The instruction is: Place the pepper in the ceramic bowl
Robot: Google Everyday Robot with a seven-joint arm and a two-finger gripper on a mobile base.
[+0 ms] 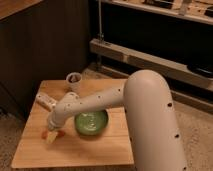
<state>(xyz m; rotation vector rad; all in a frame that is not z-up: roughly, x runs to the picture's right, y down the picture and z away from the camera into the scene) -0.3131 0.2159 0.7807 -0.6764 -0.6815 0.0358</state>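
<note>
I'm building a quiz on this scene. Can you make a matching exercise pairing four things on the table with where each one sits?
Things:
1. pepper
2. ceramic bowl
3. white cup
4. tool

Places:
A. middle of the wooden table
B. far edge, near the shelving
C. front left, lying on the wood
D. lowered over the pepper, left of the bowl

Pairs: 1-C, 2-A, 3-B, 4-D
</note>
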